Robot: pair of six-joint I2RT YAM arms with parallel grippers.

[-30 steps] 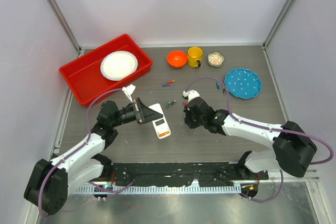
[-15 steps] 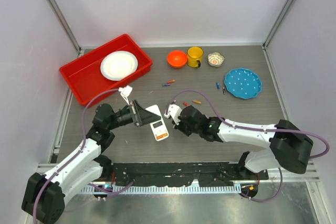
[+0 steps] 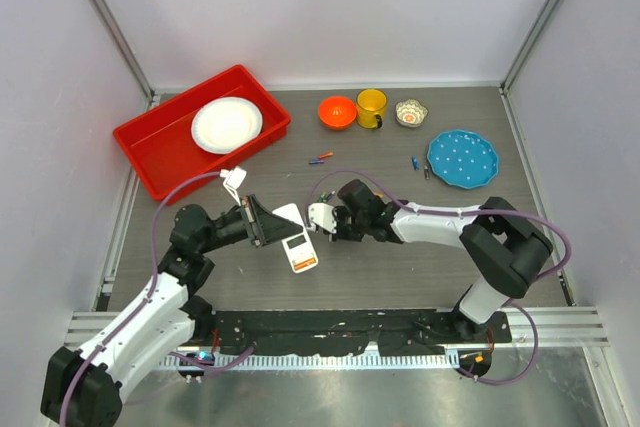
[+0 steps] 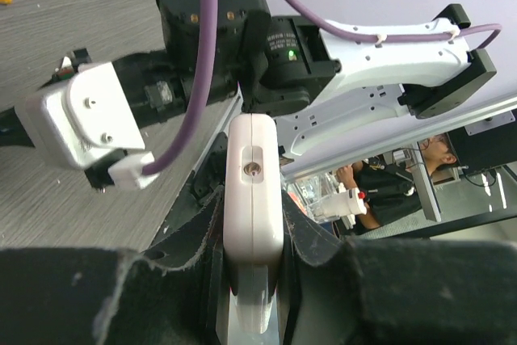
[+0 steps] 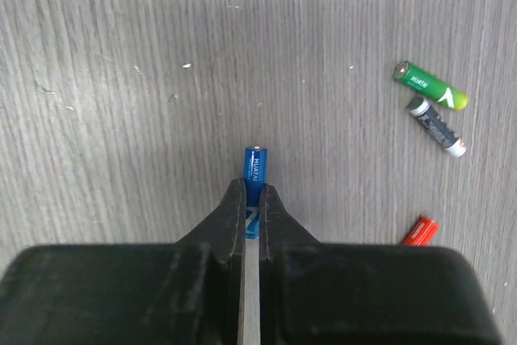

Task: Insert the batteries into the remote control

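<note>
Swinging left since a second ago, the right gripper (image 3: 328, 221) now hovers just over the table, well below the remote control (image 3: 301, 248), while the left gripper (image 3: 265, 224) has drawn back slightly with it. Left fingers clamp the remote's white edges (orange panel and small screen face up in the top view). Right fingers are closed and empty just above a blue battery (image 5: 254, 167) on the table (image 5: 121, 78); a green battery (image 5: 430, 86), a black-and-white battery (image 5: 436, 126) and a red battery (image 5: 418, 232) lie loose nearby.
</note>
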